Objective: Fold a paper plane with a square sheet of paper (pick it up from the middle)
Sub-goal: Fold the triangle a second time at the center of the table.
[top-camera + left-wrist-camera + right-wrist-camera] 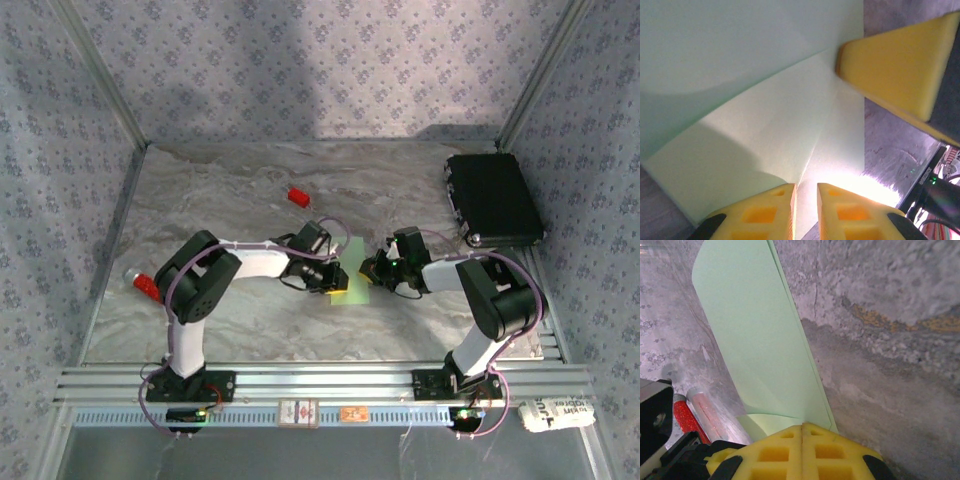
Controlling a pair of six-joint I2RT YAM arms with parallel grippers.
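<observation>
**Pin one edge, press the crease**

On the marbled table (240,320), the square sheet of paper (356,284) lies mid-table between both arms, partly folded over itself. The right gripper (802,428) is clamped tight on one edge and should hold firm. The left gripper (806,194), jaws a narrow slit apart, should press the crease without dragging the sheet.

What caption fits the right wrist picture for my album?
Right claw pinches the folded paper, with the marbled table behind.
</observation>
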